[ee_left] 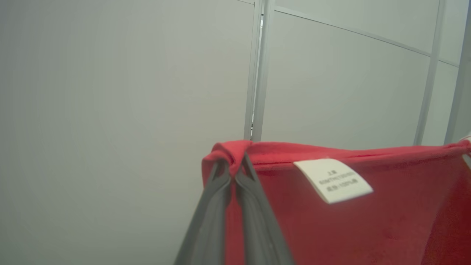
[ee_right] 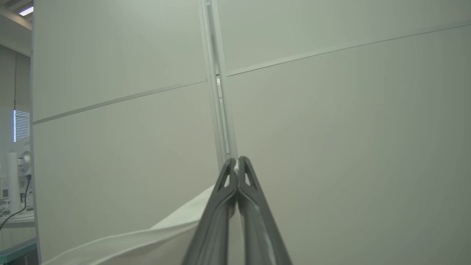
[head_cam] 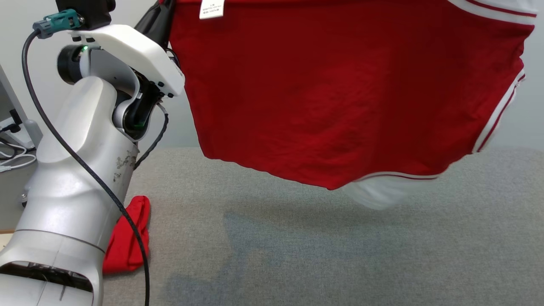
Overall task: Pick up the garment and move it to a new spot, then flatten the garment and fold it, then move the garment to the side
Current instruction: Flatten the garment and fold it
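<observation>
The garment (head_cam: 340, 93) is red with white, red-striped trim and a white label. It hangs spread out in the air above the grey table (head_cam: 297, 246), and a white part sags at its lowest edge. In the left wrist view my left gripper (ee_left: 234, 165) is shut on a bunched red top corner of the garment (ee_left: 368, 228), beside the label (ee_left: 333, 180). In the right wrist view my right gripper (ee_right: 237, 163) is shut on a white edge of the garment (ee_right: 165, 232), which trails down to the left.
My left arm (head_cam: 80, 161) rises pale at the left of the head view with a black cable along it. A separate red cloth (head_cam: 129, 238) lies on the table behind the arm. Pale wall panels stand behind. A desk with cables shows at far left.
</observation>
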### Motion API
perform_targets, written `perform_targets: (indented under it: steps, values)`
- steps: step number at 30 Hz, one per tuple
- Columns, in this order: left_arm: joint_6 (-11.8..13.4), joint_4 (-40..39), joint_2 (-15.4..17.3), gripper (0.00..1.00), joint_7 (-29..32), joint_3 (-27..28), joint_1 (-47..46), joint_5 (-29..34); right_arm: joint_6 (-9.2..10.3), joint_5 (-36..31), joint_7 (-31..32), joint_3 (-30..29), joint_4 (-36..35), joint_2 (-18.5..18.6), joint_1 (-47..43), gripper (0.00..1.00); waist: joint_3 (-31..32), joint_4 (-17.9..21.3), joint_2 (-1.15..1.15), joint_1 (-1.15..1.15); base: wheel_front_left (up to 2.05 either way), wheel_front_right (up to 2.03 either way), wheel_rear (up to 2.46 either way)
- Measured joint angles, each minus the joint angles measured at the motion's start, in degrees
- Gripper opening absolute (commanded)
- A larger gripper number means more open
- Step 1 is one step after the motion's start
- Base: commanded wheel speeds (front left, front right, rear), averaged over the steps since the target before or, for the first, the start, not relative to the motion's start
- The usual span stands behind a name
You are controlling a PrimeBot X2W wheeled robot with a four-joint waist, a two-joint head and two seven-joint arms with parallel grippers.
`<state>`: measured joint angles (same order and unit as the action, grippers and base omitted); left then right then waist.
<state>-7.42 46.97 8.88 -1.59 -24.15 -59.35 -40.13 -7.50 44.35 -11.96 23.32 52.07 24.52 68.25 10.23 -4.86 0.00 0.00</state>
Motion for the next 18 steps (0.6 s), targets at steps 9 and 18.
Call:
perform_targets:
  steps: [9,18]
  values:
    - [0.0,2.37,-0.57,0.0,1.0,-2.59,-0.47,-8.16,0.0,2.41,0.4,2.82,2.31,-0.53,0.48,0.0,-0.1,-0.12,0.0,0.0,0.0,0.0,0.0]
    - [-0.01,3.79,0.49,0.0,0.86,-5.73,-0.86,-11.22,0.0,4.34,1.43,5.02,3.37,-0.41,0.44,0.0,-1.66,0.17,0.0,0.0,0.0,0.0,0.0]
